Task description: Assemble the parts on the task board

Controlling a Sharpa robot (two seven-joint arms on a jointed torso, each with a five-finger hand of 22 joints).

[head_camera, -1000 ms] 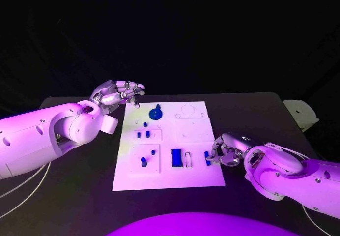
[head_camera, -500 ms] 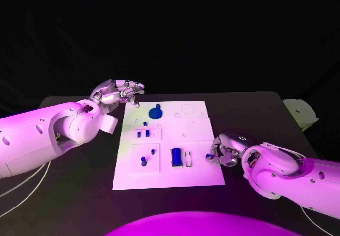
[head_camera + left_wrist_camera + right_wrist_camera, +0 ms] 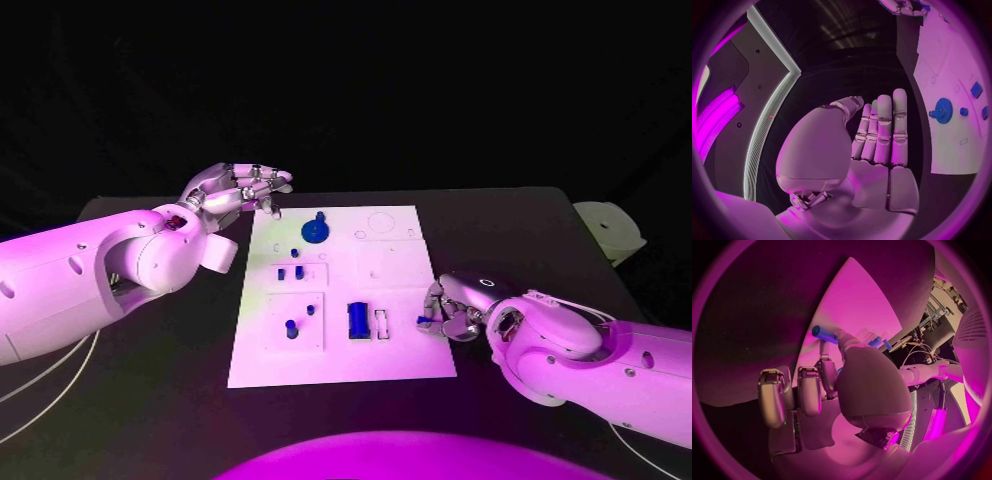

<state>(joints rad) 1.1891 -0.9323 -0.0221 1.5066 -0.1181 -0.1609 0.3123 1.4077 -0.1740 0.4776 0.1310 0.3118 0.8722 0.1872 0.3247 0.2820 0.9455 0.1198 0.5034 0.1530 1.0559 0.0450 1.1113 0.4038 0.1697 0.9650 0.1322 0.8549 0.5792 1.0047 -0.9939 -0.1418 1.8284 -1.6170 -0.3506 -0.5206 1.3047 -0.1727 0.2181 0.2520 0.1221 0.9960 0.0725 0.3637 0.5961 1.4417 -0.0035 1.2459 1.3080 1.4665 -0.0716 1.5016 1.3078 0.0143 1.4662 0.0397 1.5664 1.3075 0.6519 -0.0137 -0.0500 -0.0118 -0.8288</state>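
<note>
The white task board [image 3: 389, 360] lies in the middle of the black table. On it are a blue gear [image 3: 316, 232] [image 3: 944, 110], two small blue pegs [image 3: 291, 272], a blue block [image 3: 358, 319] beside a white slot [image 3: 382, 324], and further blue pieces [image 3: 294, 330]. My right hand [image 3: 459, 311] is at the board's right edge and pinches a small blue peg [image 3: 423, 320] [image 3: 824, 333] between thumb and fingertip. My left hand [image 3: 238, 187] [image 3: 873, 150] hovers off the board's far left corner, holding nothing, its fingers stretched out.
A pale object [image 3: 613, 230] sits at the table's far right edge. Bare black tabletop [image 3: 548, 240] lies on both sides of the board. My forearms cover the near left and near right of the table.
My right hand has drawn slightly nearer along the board's right edge, the blue peg still in its pinch. My left hand has hardly moved.
</note>
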